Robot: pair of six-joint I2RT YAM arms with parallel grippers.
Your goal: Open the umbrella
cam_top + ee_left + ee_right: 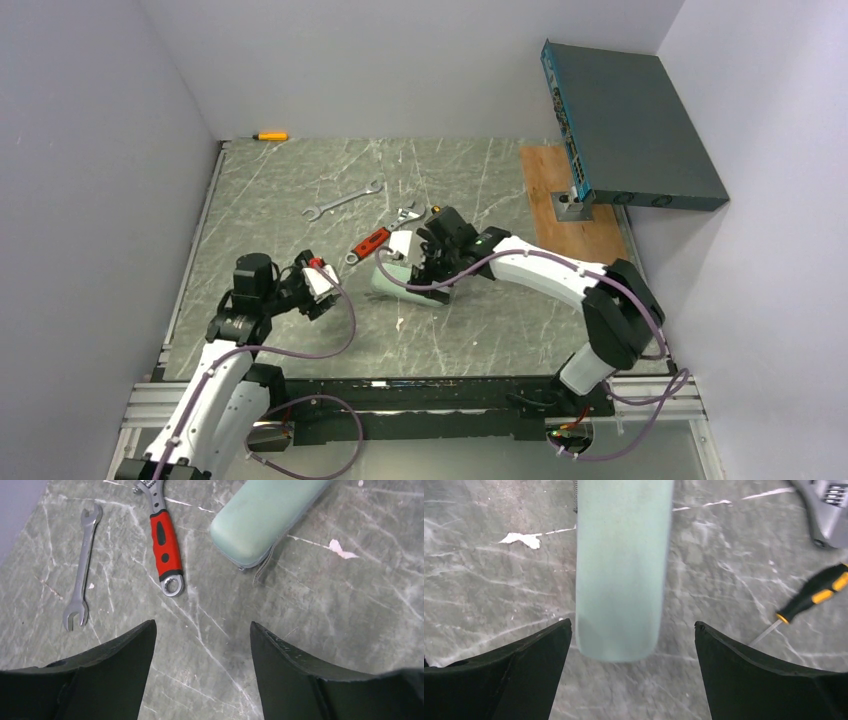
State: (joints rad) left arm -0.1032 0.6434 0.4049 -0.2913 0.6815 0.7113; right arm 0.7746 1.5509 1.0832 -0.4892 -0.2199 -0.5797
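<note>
case (624, 555) between right tool (632, 624) fingers (514, 680), screwdriver (814, 592) beside

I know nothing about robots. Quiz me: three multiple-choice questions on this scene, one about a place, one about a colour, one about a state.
1. The mint-green case lies: A) below the right gripper; B) inside a drawer; C) on a shelf.
2. In the left wrist view, the adjustable wrench has a handle that is: A) blue; B) red; C) yellow.
3. The left gripper is: A) shut tight; B) out of sight; C) open, empty.
Answers: 1 A, its jaws flank the case; 2 B, red with a black insert; 3 C, jaws apart, nothing between.
</note>
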